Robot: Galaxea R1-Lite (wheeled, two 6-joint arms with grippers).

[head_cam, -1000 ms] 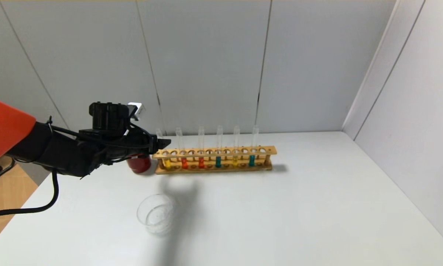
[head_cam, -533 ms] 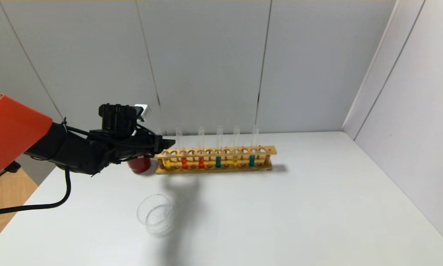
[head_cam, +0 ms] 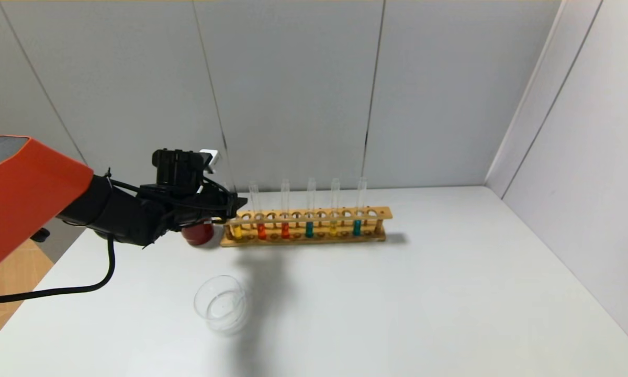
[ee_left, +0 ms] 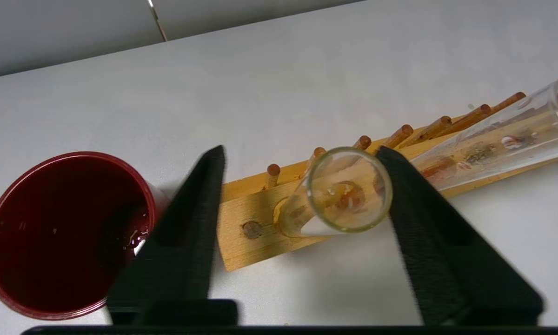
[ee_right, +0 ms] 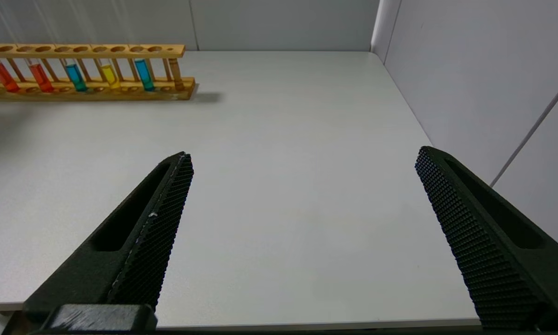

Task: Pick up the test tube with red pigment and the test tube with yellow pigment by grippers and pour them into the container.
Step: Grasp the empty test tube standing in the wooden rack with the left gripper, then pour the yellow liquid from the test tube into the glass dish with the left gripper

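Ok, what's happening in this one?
The left gripper is open around the top of the yellow tube at the left end of the wooden rack; the tube is not yet lifted. The glass dish sits nearer the robot, with no colour in it. The right gripper hangs open above the table, away from the rack.

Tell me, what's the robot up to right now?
Left gripper open around the yellow tube, in the rack. Right gripper open, idle. Red cup close beside. Glass dish waiting.

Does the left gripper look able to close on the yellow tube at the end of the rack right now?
Probably yes: the left gripper is open with the test tube with yellow pigment between its fingers, one finger close beside the rim; nothing blocks it.
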